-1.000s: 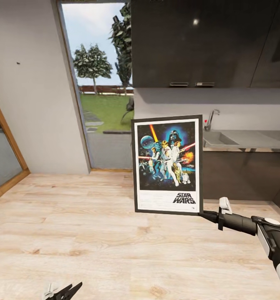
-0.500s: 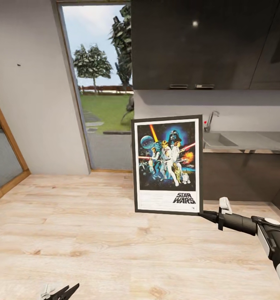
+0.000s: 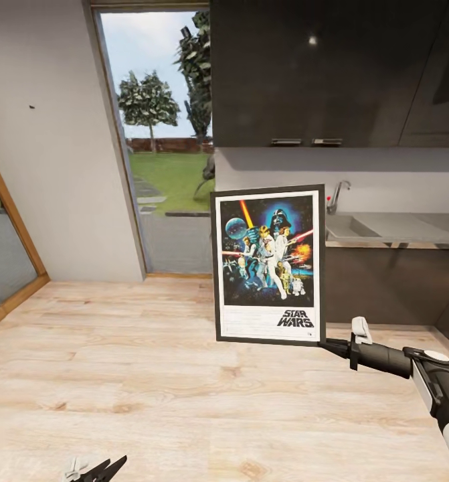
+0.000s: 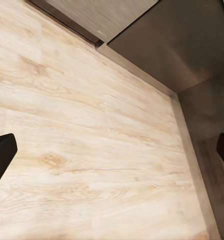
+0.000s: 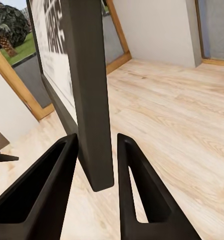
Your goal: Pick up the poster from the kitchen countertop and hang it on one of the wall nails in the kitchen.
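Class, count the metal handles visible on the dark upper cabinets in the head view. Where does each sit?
2. Both sit on the upper cabinets' bottom edge: left handle, right handle, side by side above the poster. Others may lie beyond the frame.

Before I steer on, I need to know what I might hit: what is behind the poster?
Behind the poster, past its edges: dark cabinets under the countertop, the wall and floor. The cabinet end directly behind it is covered.

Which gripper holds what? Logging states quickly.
Left gripper: open, empty.
Right gripper: shut on the poster at its lower corner.
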You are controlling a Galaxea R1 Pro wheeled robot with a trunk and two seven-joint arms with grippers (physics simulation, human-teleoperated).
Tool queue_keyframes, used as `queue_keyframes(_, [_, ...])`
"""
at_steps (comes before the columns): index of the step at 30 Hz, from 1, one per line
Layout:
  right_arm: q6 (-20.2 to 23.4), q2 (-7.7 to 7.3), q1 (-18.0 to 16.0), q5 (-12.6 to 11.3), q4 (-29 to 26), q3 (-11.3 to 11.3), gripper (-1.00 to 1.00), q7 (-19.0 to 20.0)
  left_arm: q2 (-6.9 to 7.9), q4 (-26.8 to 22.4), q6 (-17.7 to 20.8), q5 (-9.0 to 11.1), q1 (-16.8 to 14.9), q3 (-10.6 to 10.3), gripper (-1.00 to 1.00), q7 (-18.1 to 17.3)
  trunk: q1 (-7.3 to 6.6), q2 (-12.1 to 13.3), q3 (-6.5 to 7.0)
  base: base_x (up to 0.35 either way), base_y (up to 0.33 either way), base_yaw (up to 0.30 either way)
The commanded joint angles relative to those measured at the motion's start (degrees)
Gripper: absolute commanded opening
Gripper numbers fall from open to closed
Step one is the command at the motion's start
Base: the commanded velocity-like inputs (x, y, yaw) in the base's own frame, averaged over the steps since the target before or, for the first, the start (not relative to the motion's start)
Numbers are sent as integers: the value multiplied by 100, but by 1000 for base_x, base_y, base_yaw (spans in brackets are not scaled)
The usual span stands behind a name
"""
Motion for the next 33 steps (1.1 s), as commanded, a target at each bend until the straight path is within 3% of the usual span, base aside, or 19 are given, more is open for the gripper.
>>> queue_keyframes(1, [61, 1, -4, -3, -1, -8, -100, 21, 2, 8, -30, 55, -5, -49, 100, -12, -22, 36, 11, 0, 0, 0])
queue_keyframes(33, [52, 1, -4, -11, -9, -8, -100, 29, -15, 9, -30, 55, -5, -51, 100, -20, -725, 1319, 585, 0, 0, 0])
